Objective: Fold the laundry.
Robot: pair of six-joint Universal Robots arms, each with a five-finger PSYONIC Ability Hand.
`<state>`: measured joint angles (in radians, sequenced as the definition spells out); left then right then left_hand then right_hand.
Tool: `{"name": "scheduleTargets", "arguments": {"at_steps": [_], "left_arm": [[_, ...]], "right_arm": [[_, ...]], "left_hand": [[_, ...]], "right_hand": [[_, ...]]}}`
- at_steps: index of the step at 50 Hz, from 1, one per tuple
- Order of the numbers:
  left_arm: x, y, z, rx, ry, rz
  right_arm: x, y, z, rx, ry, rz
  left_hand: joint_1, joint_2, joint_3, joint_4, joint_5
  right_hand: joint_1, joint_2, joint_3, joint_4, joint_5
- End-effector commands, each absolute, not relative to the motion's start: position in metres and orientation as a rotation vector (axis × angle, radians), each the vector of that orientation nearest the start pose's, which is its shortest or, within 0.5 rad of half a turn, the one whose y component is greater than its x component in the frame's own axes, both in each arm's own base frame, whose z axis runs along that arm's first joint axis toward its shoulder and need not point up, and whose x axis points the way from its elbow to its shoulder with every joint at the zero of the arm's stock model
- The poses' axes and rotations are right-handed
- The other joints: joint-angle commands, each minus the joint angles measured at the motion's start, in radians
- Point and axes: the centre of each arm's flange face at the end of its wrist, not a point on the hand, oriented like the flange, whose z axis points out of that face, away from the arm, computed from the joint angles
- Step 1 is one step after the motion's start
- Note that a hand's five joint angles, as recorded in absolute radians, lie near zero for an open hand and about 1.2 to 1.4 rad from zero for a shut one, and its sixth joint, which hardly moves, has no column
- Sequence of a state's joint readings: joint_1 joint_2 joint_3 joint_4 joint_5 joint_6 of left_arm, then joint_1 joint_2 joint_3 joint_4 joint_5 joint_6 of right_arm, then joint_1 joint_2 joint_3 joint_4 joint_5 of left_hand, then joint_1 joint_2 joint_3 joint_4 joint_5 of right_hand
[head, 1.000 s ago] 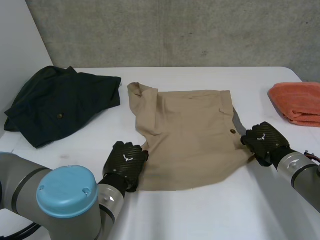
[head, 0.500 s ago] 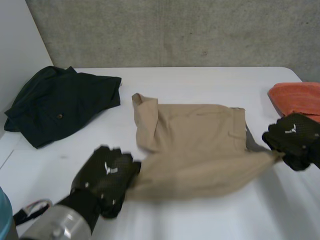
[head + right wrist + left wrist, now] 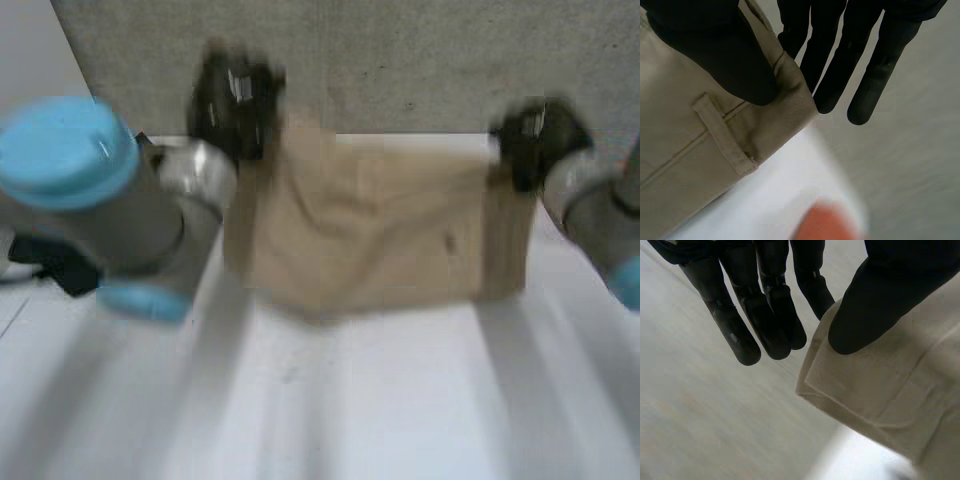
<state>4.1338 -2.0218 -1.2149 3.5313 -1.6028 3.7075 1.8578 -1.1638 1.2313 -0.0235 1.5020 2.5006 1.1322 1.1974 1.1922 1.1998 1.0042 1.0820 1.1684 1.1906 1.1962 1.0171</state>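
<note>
A pair of beige shorts (image 3: pixel 375 230) hangs in the air above the white table (image 3: pixel 350 400), stretched between both hands. My left hand (image 3: pixel 235 95) pinches one upper corner (image 3: pixel 840 365) of the shorts between thumb and a finger. My right hand (image 3: pixel 535 135) pinches the other upper corner (image 3: pixel 785 90), at the waistband with a belt loop (image 3: pixel 722 132), the same way. The rest of the shorts hangs down from the two corners.
My left arm (image 3: pixel 110 200), with its light-blue caps, hides most of a dark garment (image 3: pixel 50 265) at the table's left. An orange cloth (image 3: pixel 827 222) lies on the table below my right hand. A grey wall (image 3: pixel 400 60) stands behind the table.
Both hands have lifted the beige shorts off the table, raising them high toward the wall. The shorts went from lying flat to hanging between the hands.
</note>
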Motion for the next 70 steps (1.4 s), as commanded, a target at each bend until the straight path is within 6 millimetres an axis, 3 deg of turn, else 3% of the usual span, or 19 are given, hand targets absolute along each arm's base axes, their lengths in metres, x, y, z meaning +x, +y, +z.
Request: {"name": "scheduleTargets", "arguments": {"at_steps": [1,3,7,12,14,20,21,22,23,25,28,32,40,47,52,55,65,69,70], "left_arm": [[-0.329,-0.319,0.423,0.544,0.984,-2.926],[-0.326,-0.319,0.433,0.495,0.931,-2.974],[-0.326,-0.318,0.43,0.502,0.963,-2.993],[-0.328,-0.321,0.384,0.611,1.2,-2.888],[-0.327,-0.321,0.369,0.643,1.265,-2.851],[-0.324,-0.317,0.294,0.79,1.544,-2.662],[-0.324,-0.315,0.284,0.81,1.575,-2.638],[-0.323,-0.313,0.275,0.829,1.609,-2.612],[-0.321,-0.309,0.249,0.876,1.692,-2.542],[-0.321,-0.305,0.229,0.916,1.754,-2.484],[-0.317,-0.286,0.179,1.032,1.925,-2.308],[-0.309,-0.258,0.153,1.136,2.081,-2.117],[-0.28,-0.2,0.181,1.228,2.25,-1.831],[-0.258,-0.148,0.178,1.396,2.405,-1.481],[-0.248,-0.107,0.175,1.56,2.471,-1.209],[-0.247,-0.094,0.178,1.616,2.465,-1.167],[-0.25,-0.093,0.197,1.675,2.396,-1.201],[-0.268,-0.12,0.213,1.634,2.297,-1.413],[-0.279,-0.137,0.215,1.589,2.26,-1.521]], "right_arm": [[0.258,-0.363,0.391,-0.553,1.358,-2.859],[0.26,-0.361,0.407,-0.486,1.223,-2.928],[0.267,-0.364,0.409,-0.511,1.185,-2.938],[0.274,-0.375,0.383,-0.569,1.265,-2.883],[0.277,-0.382,0.362,-0.61,1.352,-2.829],[0.284,-0.389,0.29,-0.779,1.64,-2.6],[0.285,-0.389,0.263,-0.848,1.731,-2.504],[0.286,-0.388,0.249,-0.885,1.777,-2.455],[0.287,-0.386,0.235,-0.923,1.82,-2.404],[0.286,-0.38,0.201,-1.026,1.927,-2.283],[0.284,-0.366,0.168,-1.186,2.038,-2.164],[0.276,-0.346,0.148,-1.367,2.136,-2.039],[0.251,-0.289,0.151,-1.664,2.307,-1.665],[0.226,-0.231,0.166,-1.804,2.431,-1.302],[0.214,-0.202,0.171,-2.008,2.387,-1.198],[0.209,-0.192,0.174,-2.063,2.37,-1.193],[0.204,-0.178,0.182,-2.059,2.363,-1.162],[0.208,-0.206,0.201,-1.982,2.371,-1.363],[0.211,-0.212,0.205,-1.949,2.363,-1.423]], "left_hand": [[0.264,0.199,0.204,0.196,0.218],[0.264,0.199,0.204,0.196,0.218],[0.264,0.199,0.204,0.196,0.218],[0.264,0.199,0.204,0.196,0.218],[0.264,0.199,0.204,0.196,0.218],[0.264,0.199,0.204,0.196,0.218],[0.264,0.199,0.204,0.196,0.218],[0.264,0.199,0.204,0.196,0.218],[0.264,0.199,0.204,0.196,0.218],[0.264,0.199,0.204,0.196,0.218],[0.264,0.199,0.204,0.196,0.218],[0.264,0.199,0.204,0.196,0.218],[0.264,0.199,0.204,0.196,0.218],[0.264,0.199,0.204,0.196,0.218],[0.264,0.199,0.204,0.196,0.218],[0.264,0.199,0.204,0.196,0.218],[0.264,0.199,0.204,0.196,0.218],[0.264,0.199,0.204,0.196,0.218],[0.264,0.199,0.204,0.196,0.218]], "right_hand": [[0.314,0.228,0.206,0.2,0.205],[0.314,0.228,0.206,0.2,0.205],[0.314,0.228,0.206,0.2,0.205],[0.314,0.228,0.206,0.2,0.205],[0.314,0.228,0.206,0.2,0.205],[0.314,0.228,0.206,0.2,0.205],[0.314,0.228,0.206,0.2,0.205],[0.314,0.228,0.206,0.2,0.205],[0.314,0.228,0.206,0.2,0.205],[0.314,0.228,0.206,0.2,0.205],[0.314,0.228,0.206,0.2,0.205],[0.314,0.228,0.206,0.2,0.205],[0.314,0.228,0.206,0.2,0.205],[0.314,0.228,0.206,0.2,0.205],[0.314,0.228,0.206,0.2,0.205],[0.314,0.228,0.206,0.2,0.205],[0.314,0.228,0.206,0.2,0.205],[0.314,0.228,0.206,0.2,0.205],[0.314,0.228,0.206,0.2,0.205]]}}
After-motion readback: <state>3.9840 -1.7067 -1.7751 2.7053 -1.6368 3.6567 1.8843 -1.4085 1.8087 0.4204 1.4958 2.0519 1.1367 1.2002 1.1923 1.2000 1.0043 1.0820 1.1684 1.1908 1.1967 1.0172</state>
